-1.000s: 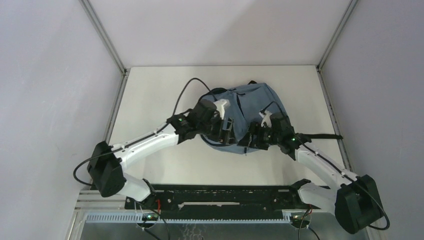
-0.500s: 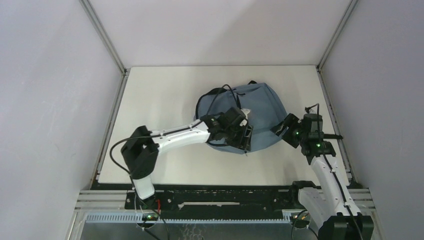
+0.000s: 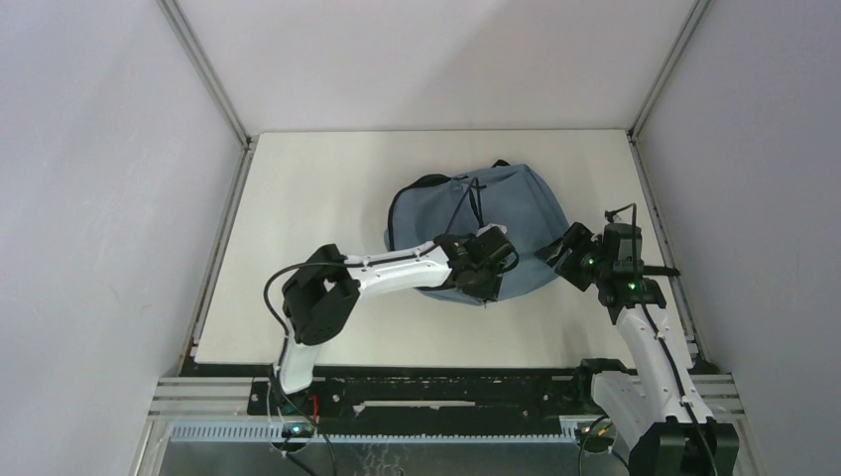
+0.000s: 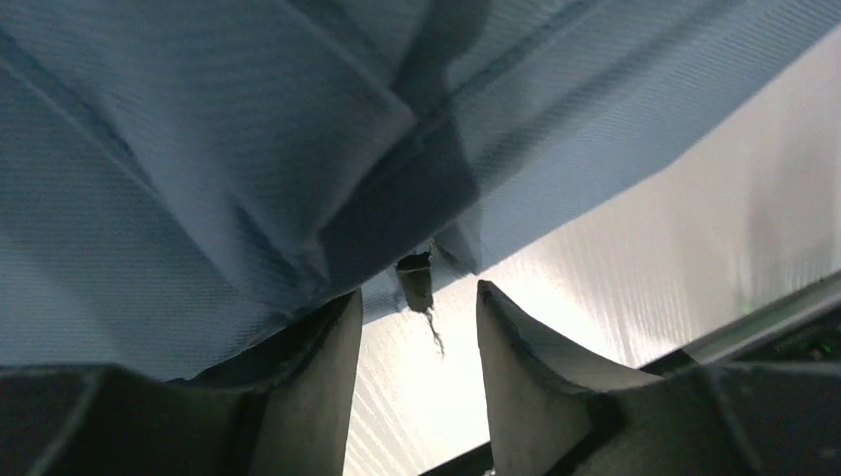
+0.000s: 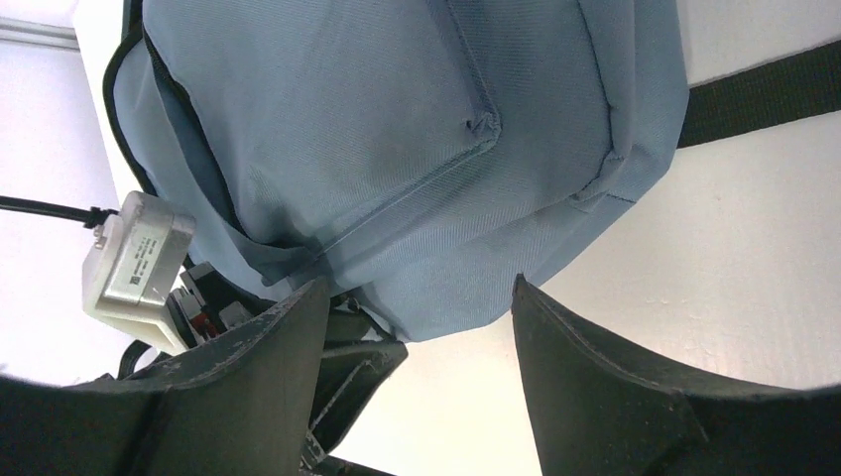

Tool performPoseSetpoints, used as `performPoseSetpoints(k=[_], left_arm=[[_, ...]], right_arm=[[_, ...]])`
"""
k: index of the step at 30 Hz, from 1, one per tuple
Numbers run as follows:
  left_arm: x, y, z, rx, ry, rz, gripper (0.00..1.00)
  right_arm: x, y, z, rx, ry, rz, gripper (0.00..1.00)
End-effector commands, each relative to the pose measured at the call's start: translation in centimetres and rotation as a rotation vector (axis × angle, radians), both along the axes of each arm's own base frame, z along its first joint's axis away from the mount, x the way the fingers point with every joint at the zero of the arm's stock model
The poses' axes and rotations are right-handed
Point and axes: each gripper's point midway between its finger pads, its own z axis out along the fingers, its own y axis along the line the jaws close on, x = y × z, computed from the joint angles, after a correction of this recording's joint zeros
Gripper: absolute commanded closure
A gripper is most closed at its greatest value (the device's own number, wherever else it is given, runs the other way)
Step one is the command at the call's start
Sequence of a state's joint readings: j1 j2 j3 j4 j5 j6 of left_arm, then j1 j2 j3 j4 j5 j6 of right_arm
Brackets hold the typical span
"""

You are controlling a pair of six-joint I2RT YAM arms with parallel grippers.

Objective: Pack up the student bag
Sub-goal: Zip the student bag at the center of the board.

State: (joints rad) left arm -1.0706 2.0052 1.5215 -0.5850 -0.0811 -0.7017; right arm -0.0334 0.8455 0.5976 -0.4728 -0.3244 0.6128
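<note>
Left gripper (image 4: 417, 317) is hovering at the near hem of the student bag (image 3: 506, 203), jaws parted, gripping nothing. Right gripper (image 5: 417, 297) is facing the bag's right side, jaws spread, empty. Bag is lying flat, right of worktop (image 3: 317, 198) centre, long axis near-to-far, handle loop pointing toward the far edge.

The left arm (image 3: 392, 270) lies low, extended rightward, left gripper (image 3: 488, 266) with fingers parted. The right arm (image 3: 650, 342) stands folded, right gripper (image 3: 561, 254) parted, pointing left.

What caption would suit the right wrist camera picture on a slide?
The open right gripper faces a grey-blue backpack lying on the white table, its black strap trailing aside.
</note>
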Motion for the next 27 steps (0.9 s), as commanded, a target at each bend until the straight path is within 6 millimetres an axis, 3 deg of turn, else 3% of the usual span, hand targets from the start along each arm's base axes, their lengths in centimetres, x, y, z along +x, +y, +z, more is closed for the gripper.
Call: performPoseSetpoints(k=[1, 5, 16, 18, 22, 27], left_arm=[[3.0, 0.8, 1.9, 0.022, -0.128, 0.113, 0.52], [4.3, 0.8, 1.5, 0.029, -0.180, 0.154, 0.58], [3.5, -0.9, 1.8, -0.023, -0.159, 0.101, 0.61], [3.6, -0.9, 1.7, -0.020, -0.161, 0.103, 0.68], [3.4, -1.1, 1.9, -0.030, -0.155, 0.084, 0.98], [2.2, -0.6, 5.6, -0.174, -0.178, 0.049, 1.00]], right_arm=[[1.2, 0.1, 2.5, 0.014, -0.080, -0.001, 0.25], [1.3, 0.2, 2.6, 0.017, -0.082, 0.006, 0.25], [1.1, 0.0, 2.3, 0.005, -0.074, -0.006, 0.25], [1.1, 0.0, 2.2, 0.010, -0.076, -0.008, 0.25], [1.0, 0.1, 2.0, 0.014, -0.067, -0.010, 0.25], [0.8, 0.9, 2.4, 0.034, -0.077, 0.029, 0.23]])
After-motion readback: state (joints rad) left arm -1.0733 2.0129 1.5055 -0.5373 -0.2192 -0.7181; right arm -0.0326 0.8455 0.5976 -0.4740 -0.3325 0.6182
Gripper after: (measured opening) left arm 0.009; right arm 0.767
